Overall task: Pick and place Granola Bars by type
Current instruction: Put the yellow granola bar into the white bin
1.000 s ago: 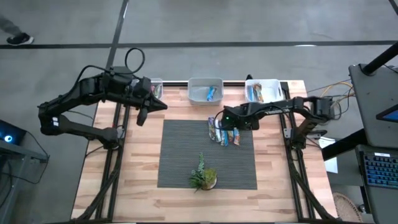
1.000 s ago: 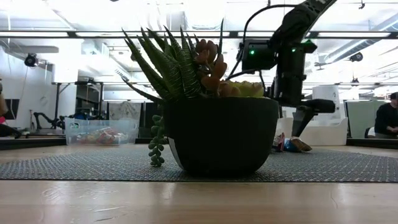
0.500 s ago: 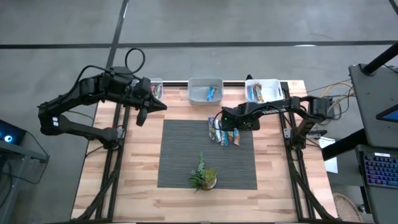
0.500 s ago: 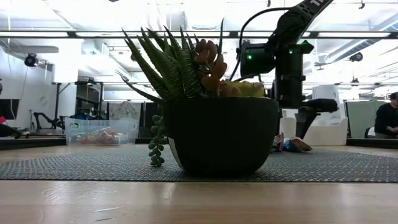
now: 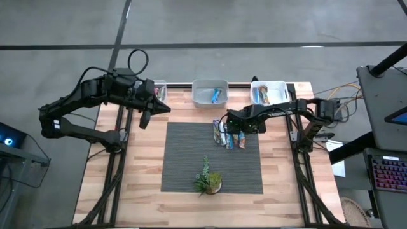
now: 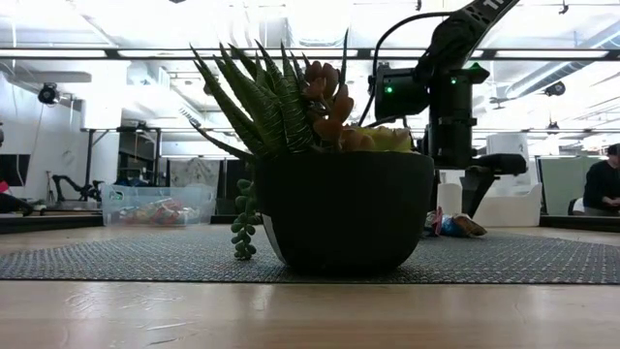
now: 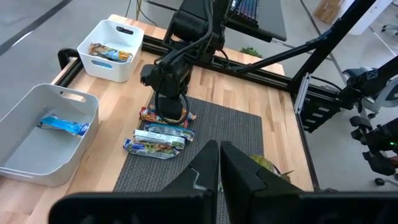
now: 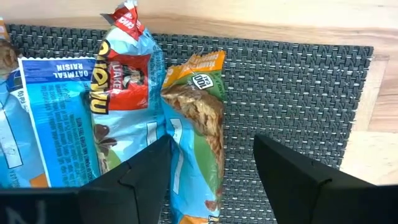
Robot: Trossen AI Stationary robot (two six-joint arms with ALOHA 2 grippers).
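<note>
Several granola bars (image 5: 229, 135) lie side by side on the grey mat (image 5: 191, 165), near its far right corner. My right gripper (image 8: 211, 142) hangs open just above them, pointing down. Its fingers stand on either side of an orange-and-green bar (image 8: 196, 118). Beside that bar lie a red-and-blue bar (image 8: 124, 87) and a blue bar (image 8: 56, 118). Whether a finger touches a wrapper, I cannot tell. My left gripper (image 5: 145, 119) waits shut, raised over the table's far left, holding nothing.
Three bins stand along the far edge: a middle one (image 5: 202, 86) with a blue bar, a right one (image 5: 277, 86) with bars, a left one (image 5: 160, 88) half hidden by my left arm. A potted plant (image 5: 208, 181) stands at the mat's near edge.
My right gripper has barely moved and points almost straight down over the bars. The bars have not moved.
</note>
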